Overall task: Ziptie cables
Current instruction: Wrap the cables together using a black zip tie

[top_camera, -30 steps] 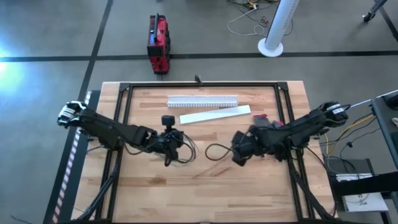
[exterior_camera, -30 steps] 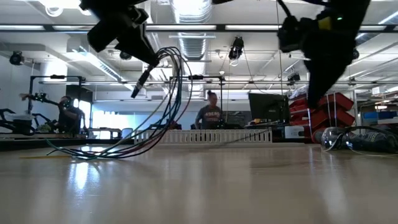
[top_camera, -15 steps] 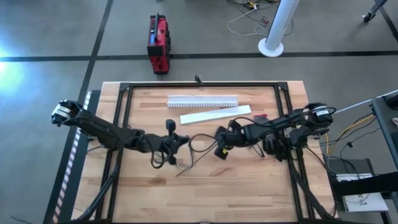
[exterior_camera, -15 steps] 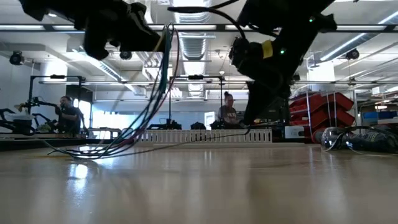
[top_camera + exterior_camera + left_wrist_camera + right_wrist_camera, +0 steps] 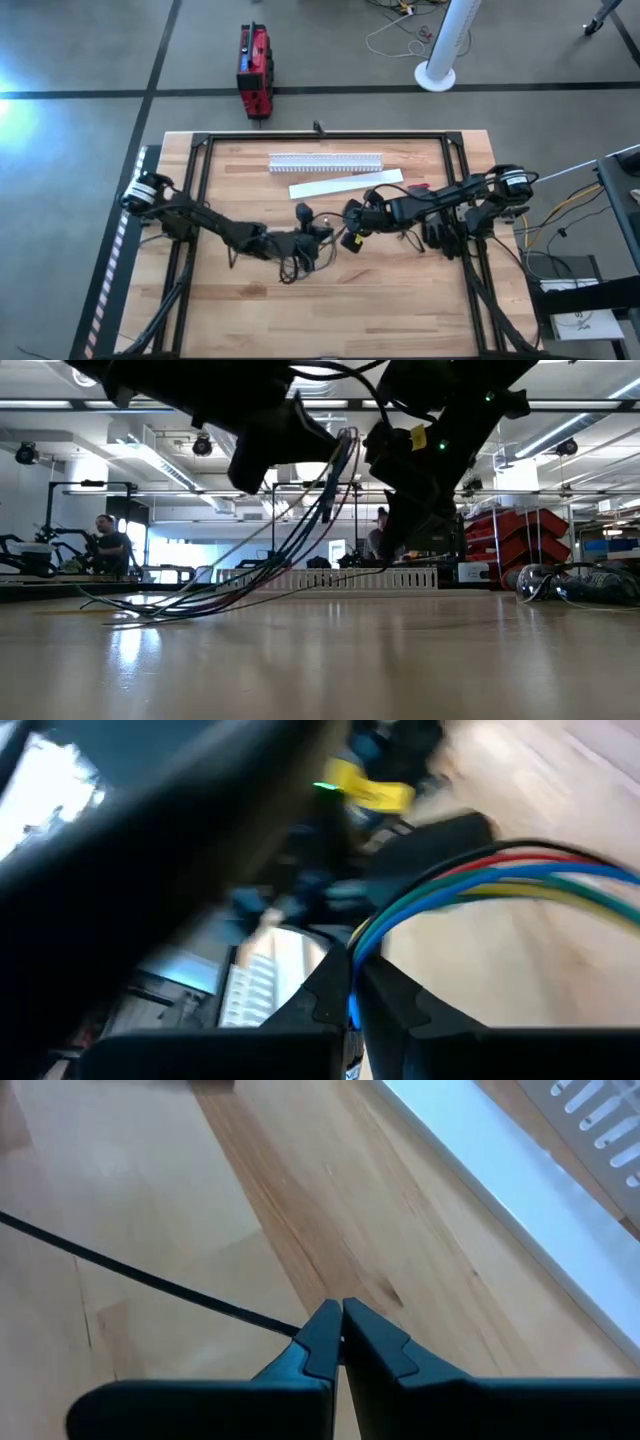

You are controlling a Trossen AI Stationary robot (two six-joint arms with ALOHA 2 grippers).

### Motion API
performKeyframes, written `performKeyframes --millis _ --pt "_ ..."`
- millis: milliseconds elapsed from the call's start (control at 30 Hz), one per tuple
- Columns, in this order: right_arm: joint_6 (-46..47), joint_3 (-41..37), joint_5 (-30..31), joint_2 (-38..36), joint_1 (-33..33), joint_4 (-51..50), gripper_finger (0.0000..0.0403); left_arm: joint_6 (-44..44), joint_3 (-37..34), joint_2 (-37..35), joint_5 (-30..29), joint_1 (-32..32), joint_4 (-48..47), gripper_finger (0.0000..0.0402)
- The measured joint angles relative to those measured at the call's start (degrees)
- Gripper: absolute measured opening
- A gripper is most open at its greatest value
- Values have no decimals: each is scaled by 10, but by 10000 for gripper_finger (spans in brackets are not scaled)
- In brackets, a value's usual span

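Note:
A bundle of thin coloured cables (image 5: 480, 880) rises from the tabletop (image 5: 180, 605) to my left gripper (image 5: 320, 235), which is shut on it near mid-table. My right gripper (image 5: 345, 225), marked by a yellow tag, stands just right of the left one. It is shut on a thin black zip tie (image 5: 150, 1278). The zip tie runs away from the fingers just above the wood. In the left wrist view the right gripper (image 5: 375, 795) shows close behind the cables. My left gripper pinches the cable bundle (image 5: 356, 952) between its two fingers where the red, blue, green and yellow strands come together. That stretch is lifted clear, and the strands trail down slack to the table (image 5: 150, 610). My right gripper pinches the zip tie's end (image 5: 300, 1326) at its fingertips, and the strip runs out sideways from them; whether it touches the wood cannot be told.
A white slotted cable duct (image 5: 325, 161) and a flat white cover strip (image 5: 345, 184) lie toward the far edge. A small red item (image 5: 418, 188) sits near the right arm. Black frame rails (image 5: 200, 200) run along both sides. Bare wood lies toward the near edge.
My left gripper has carried the lifted end of the cable bundle toward the table's right edge, up to my right gripper, while the trailing ends stayed about where they were on the wood. My right gripper moved toward the table's left and far edges with the zip tie, then held still.

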Motion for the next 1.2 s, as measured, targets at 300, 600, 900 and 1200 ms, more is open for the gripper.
performKeyframes --millis 300,600,900,1200 --pt "-32 0 0 0 -2 9 0 -46 67 21 53 -30 -116 24" --pt "-56 0 0 0 -2 25 0 -52 67 19 58 -31 -119 96" --pt "-99 0 -2 0 -3 42 0 -58 67 -14 21 -54 -113 160" --pt "-151 6 -2 0 -3 46 0 -81 66 -15 -4 -68 -127 192"
